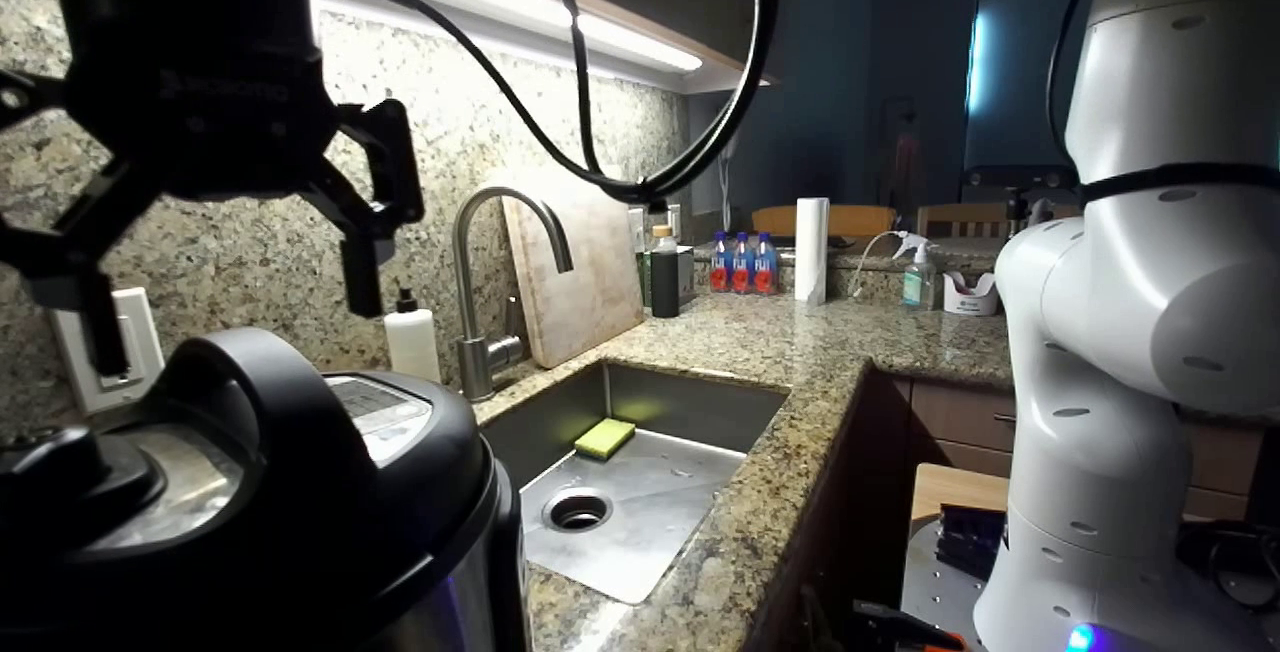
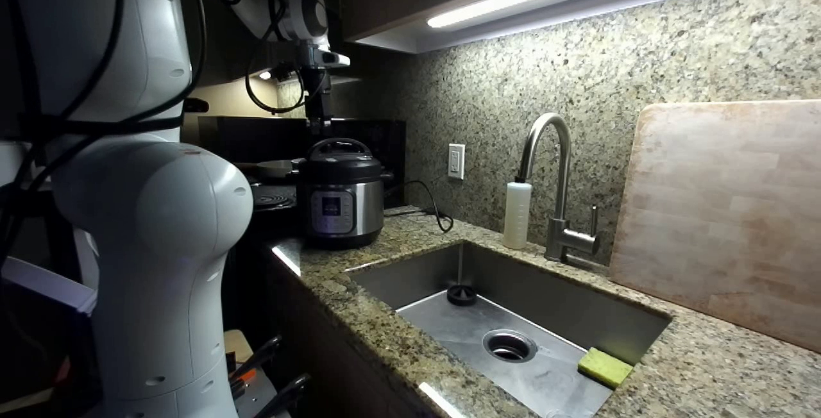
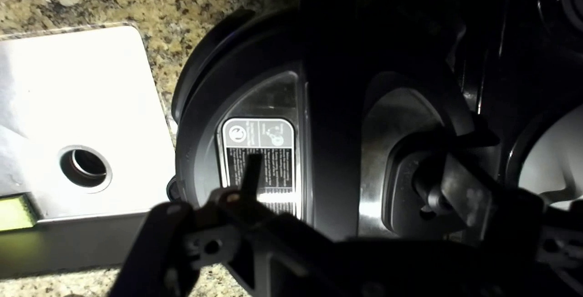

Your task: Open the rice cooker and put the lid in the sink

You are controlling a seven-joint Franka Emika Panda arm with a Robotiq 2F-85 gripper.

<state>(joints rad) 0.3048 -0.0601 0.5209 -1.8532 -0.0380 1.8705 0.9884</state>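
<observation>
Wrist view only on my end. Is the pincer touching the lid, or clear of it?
Observer: Clear. In an exterior view, a gap shows between both fingertips and the lid.
Operator: Is it seated straight?
Observer: Looks level. Seen side-on in an exterior view, it rests squarely on the cooker.
Operator: Anything tall where it's headed?
Observer: Yes. In both exterior views, a tall curved faucet stands behind the sink.
</observation>
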